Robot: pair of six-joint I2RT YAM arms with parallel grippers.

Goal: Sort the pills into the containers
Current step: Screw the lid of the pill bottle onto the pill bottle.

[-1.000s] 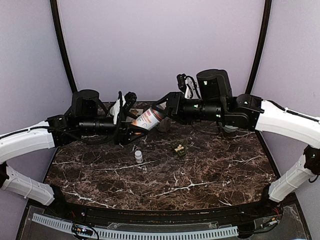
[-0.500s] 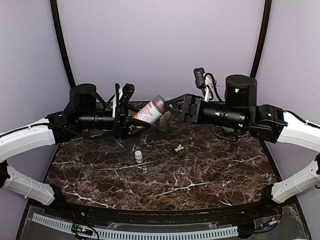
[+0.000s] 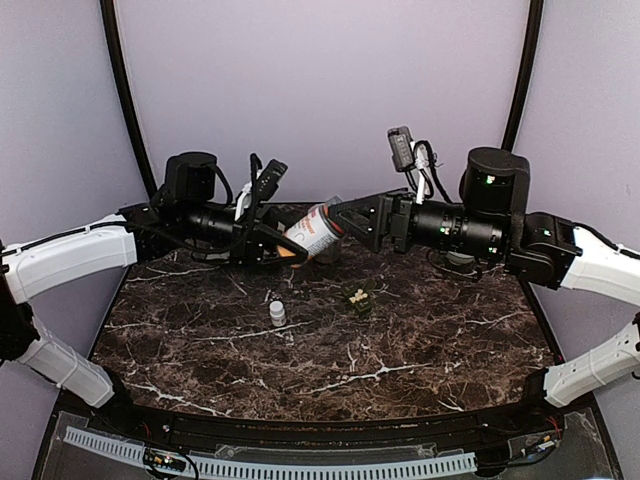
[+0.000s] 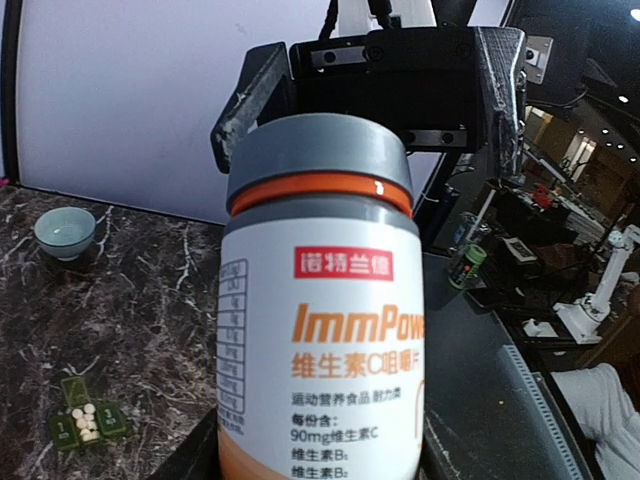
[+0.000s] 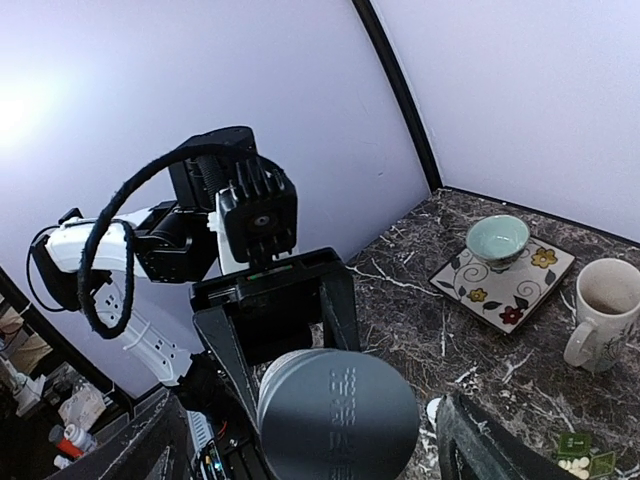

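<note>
Hovering well above the worktop (image 3: 430,330), the two arms meet over its far side with a bottle (image 3: 313,230) between them. The left claw (image 3: 283,247) is clenched on the lower part of the bottle and holds it tilted, with the top aimed at the other arm. The right claw (image 3: 345,220) is released. In its own wrist view the fingers stand wide on either side of the grey cap (image 5: 338,415) and neither seems to touch it.

The cap is on, so I'd say the step in hand is working the cap. The pill box (image 3: 358,297) lies flat on the worktop, below the arms and a little nearer the bases. A cluster of white pills (image 4: 84,420) already sits in one of its compartments. A small white vial (image 3: 277,313) stands to its left, well apart.

If more pills are to come out, the next move calls for the right claw to close squarely on the cap and turn it. The left claw must hold firm against the twist so the smooth bottle doesn't slip or spin in its grip. Whether the cap is tight or loose I cannot tell.
</note>
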